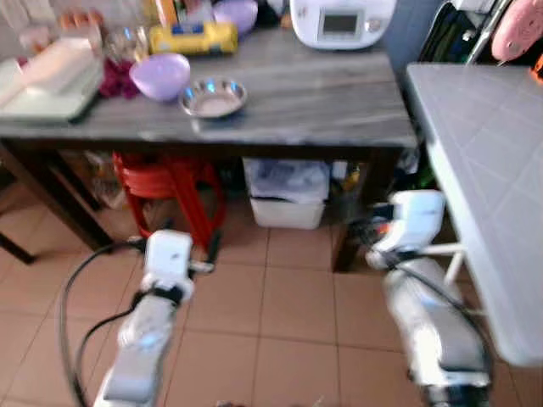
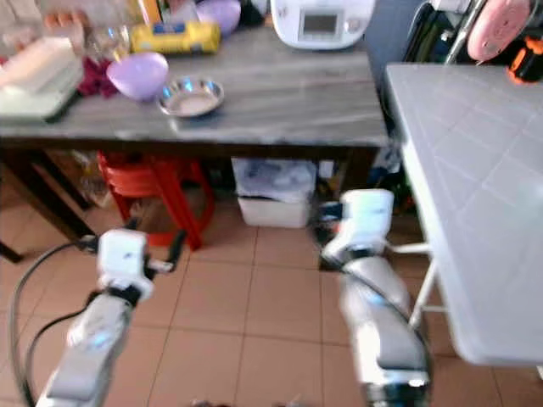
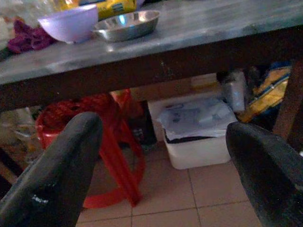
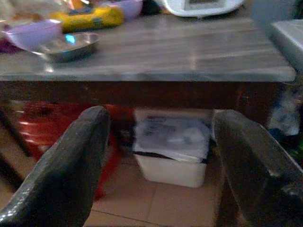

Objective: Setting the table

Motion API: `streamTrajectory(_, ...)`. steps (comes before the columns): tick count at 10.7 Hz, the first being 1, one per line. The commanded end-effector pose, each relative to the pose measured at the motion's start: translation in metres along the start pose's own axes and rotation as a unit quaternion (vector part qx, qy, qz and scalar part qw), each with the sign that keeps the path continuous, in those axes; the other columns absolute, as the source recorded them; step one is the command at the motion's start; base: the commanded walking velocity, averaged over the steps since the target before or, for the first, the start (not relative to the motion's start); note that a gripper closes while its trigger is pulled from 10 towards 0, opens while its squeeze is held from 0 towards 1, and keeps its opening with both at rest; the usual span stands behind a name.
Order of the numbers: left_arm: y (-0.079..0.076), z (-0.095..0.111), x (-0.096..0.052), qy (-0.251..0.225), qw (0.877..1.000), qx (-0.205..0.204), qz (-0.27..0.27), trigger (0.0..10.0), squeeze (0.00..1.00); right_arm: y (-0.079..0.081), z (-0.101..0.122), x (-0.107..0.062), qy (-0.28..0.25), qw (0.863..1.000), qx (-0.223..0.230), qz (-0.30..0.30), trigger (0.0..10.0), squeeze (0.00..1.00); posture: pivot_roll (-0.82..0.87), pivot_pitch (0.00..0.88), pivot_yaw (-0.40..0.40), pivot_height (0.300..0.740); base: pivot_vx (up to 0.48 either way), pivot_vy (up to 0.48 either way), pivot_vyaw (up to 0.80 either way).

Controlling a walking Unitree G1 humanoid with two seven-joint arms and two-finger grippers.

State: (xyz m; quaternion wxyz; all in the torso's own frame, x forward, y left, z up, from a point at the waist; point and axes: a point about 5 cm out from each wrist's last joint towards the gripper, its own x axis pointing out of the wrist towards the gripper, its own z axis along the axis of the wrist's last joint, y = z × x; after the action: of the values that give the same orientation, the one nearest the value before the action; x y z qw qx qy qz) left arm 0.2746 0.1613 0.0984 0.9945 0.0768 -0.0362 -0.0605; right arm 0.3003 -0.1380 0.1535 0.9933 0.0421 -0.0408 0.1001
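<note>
Steel bowl (image 1: 213, 97), shallow, round and shiny with a rolled rim, sits empty on the grey wood-grain bench (image 1: 322, 110) near its front edge. Just beside it on the robot's left stands a lilac bowl (image 1: 160, 75), glossy and deeper; a second lilac bowl (image 1: 235, 14) lies farther back near a yellow packet (image 1: 193, 38) and a white rice cooker (image 1: 342, 20). Both arms are held low before the bench, over the tiled floor (image 1: 280, 314). The left gripper (image 3: 163, 161) is spread wide and grasps nothing; the right gripper (image 4: 161, 156) likewise gapes, empty. Under the bench are a red stool (image 1: 174, 191) and a white bin (image 1: 287, 193).
</note>
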Motion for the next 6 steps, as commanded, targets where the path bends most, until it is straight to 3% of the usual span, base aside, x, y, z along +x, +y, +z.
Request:
streamTrajectory(1,-0.002,0.0,0.0,0.001,1.0,-0.002,-0.004,10.0,0.0,-0.005,0.001,-0.001,0.001,1.0,0.0,-0.005,10.0,0.0,-0.05,0.158,0.048,0.74,0.0,-0.304,0.0)
streamTrajectory(2,-0.002,-0.001,-0.001,0.002,1.0,-0.002,-0.005,10.0,0.0,-0.005,0.002,-0.001,0.001,1.0,-0.001,-0.004,10.0,0.0,-0.05,0.156,0.047,0.74,0.0,-0.289,0.0)
streamTrajectory(3,-0.002,-0.001,-0.001,0.002,1.0,-0.003,-0.005,10.0,0.0,-0.005,0.003,-0.001,-0.001,1.0,-0.006,-0.002,10.0,0.0,-0.05,0.155,0.045,0.74,0.0,-0.281,-0.68)
streamTrajectory(6,-0.002,0.012,0.002,-0.018,1.0,-0.009,-0.004,10.0,0.0,-0.003,0.018,-0.002,-0.03,0.999,-0.014,0.003,10.0,0.0,-0.05,0.157,0.039,0.74,0.0,-0.268,0.0)
